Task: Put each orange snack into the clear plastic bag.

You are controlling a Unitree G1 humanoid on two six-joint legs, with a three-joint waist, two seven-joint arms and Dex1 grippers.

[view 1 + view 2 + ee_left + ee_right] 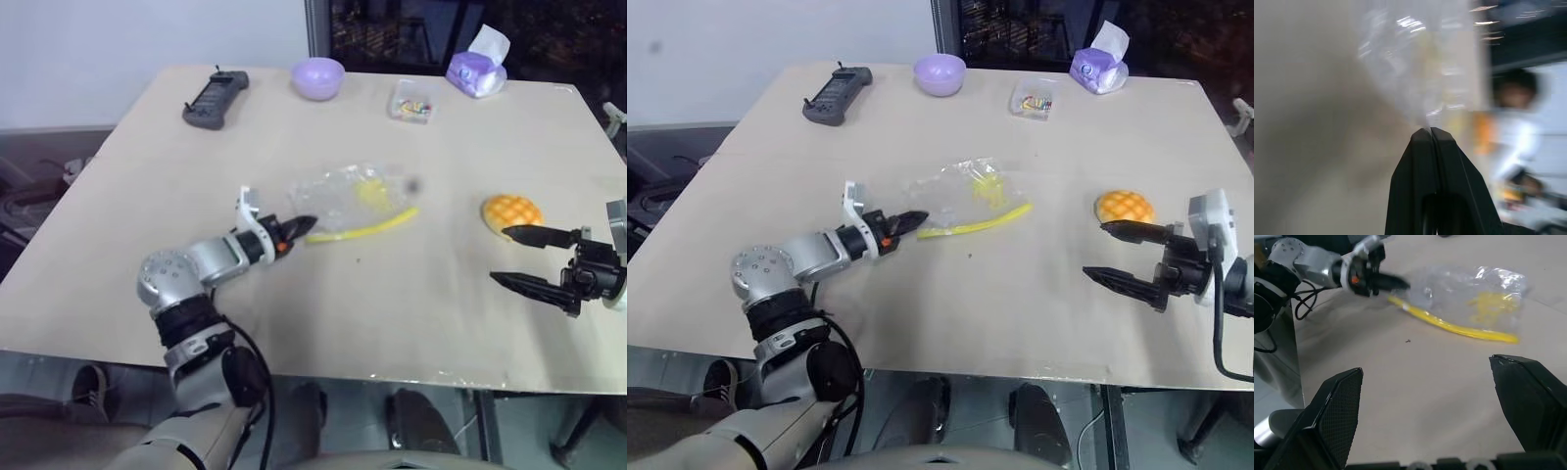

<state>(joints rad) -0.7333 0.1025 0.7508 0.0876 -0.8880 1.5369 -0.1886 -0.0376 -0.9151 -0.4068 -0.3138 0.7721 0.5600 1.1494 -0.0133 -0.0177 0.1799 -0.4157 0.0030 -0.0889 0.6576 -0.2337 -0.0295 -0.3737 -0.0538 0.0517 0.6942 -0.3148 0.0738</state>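
Nearest, the right pincer (529, 259) is being held spread wide, empty, just before the orange snack (511, 211), which looks light and soft; its domed sides should be gripped gently. Mid-worktop (147, 255), the left pincer (911, 223) is being pressed together on the clear plastic bag (965, 191), flimsy and slippery. Bare room is lying between them; edges are well apart.

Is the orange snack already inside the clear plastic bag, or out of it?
Out. The orange snack lies on the bare table, apart from the clear plastic bag.
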